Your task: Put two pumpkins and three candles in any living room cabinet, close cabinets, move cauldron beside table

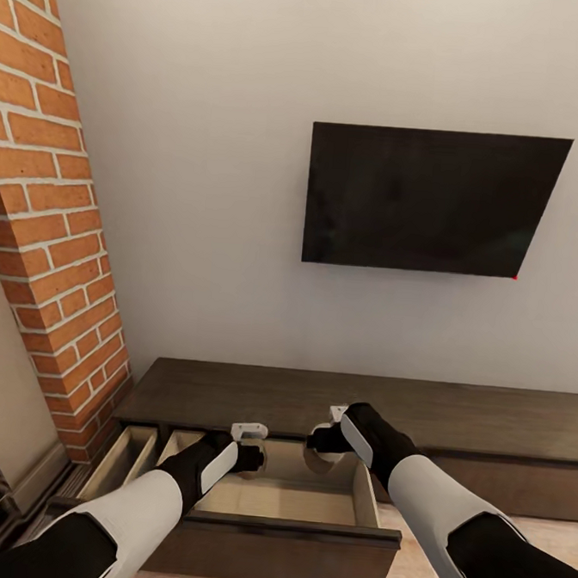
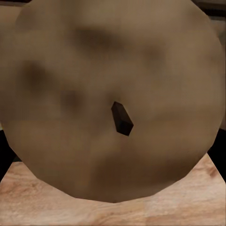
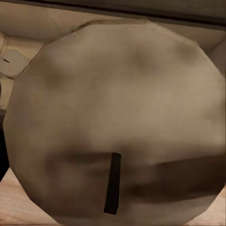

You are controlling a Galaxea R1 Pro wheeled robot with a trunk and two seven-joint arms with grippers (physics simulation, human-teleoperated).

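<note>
Arms both reach down over the open drawer of the long dark brown cabinet under the wall TV. Drawer is pulled out toward the robot, pale wood interior, dark front panel at the near edge. A second narrower drawer beside it, on the brick column side, is also pulled out.

Left gripper sits over the back left part of the open drawer. Left wrist view: a brownish candle seen end-on, dark wick stub near the middle, pale wood room floor under it. Candle sits right in front of the camera, so it looks pinched in the left gripper, but the fingers are hidden. Cannot tell grip for sure.

Right gripper sits over the back right part of the same drawer, close to the cabinet's top edge. Right wrist view: a paler, greyish-tan candle end-on, thin dark wick low on its face, pale wood at the corners. Same story: fingers hidden behind the candle, grip not confirmable. In that view a whitish rounded shape sits off to one side behind the candle; too blurred to name.

Head view: a pale rounded bit shows under the right gripper, probably that candle. Cabinet top is flat and dark. Remaining front panels to the right look shut.
</note>
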